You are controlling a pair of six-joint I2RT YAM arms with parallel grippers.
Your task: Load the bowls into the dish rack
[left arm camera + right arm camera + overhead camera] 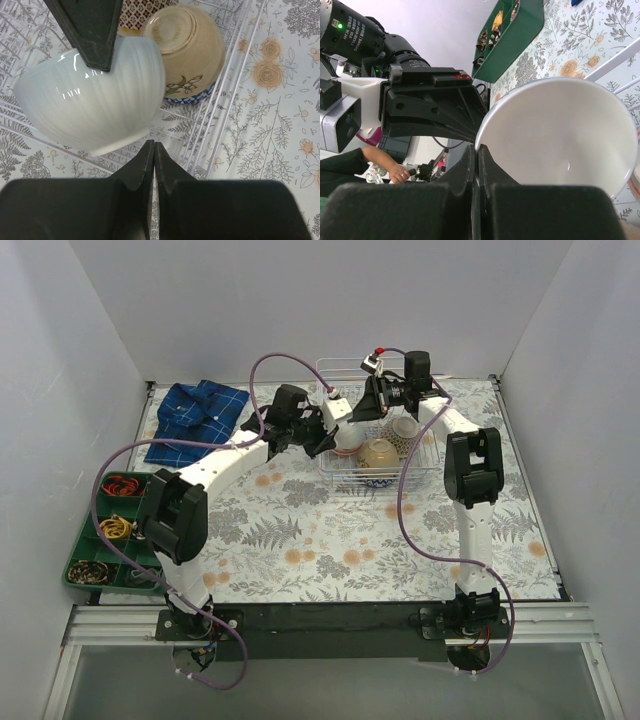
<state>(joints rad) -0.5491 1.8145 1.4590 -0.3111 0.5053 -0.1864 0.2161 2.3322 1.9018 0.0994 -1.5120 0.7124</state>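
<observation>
The wire dish rack [425,455] stands at the back middle of the table. A beige flowered bowl [378,453] lies upside down in it and also shows in the left wrist view [187,50]. Another pale bowl [404,427] sits behind it. My right gripper [477,150] is shut on the rim of a white ribbed bowl [560,135]. It holds the bowl tilted over the rack wires [225,100]. In the left wrist view this bowl [95,100] hangs from the right finger [95,30]. My left gripper [153,147] is shut and empty just beside it.
A folded blue plaid cloth [195,418] lies at the back left. A green compartment tray [110,530] with small items sits at the left edge and shows in the right wrist view [512,30]. Both arms crowd together over the rack's left end.
</observation>
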